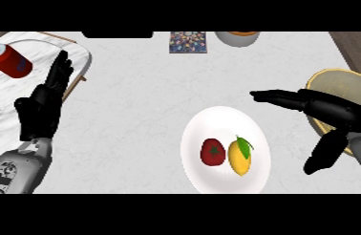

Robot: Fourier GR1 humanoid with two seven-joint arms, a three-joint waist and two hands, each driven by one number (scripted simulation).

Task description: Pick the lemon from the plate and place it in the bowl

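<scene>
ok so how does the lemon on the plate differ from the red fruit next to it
The lemon is yellow, while the red fruit is dark red. The lemon is elongated with a green leaf at its top; the red fruit is rounder, with a small dark stem spot. The lemon lies on the right, nearer the right hand; the red fruit lies on the left. Both rest side by side on the white plate, neither held.

The right hand (321, 110) lies over the bowl (338, 83) at the counter's right edge, hiding much of its near rim, and the bowl's far side is cut off by the view's right edge. At the counter's far edge a grey vessel (238, 38) and a patterned box (187, 42) are cut by the top band. The red can (14, 61) at the far left corner runs out of view.
</scene>
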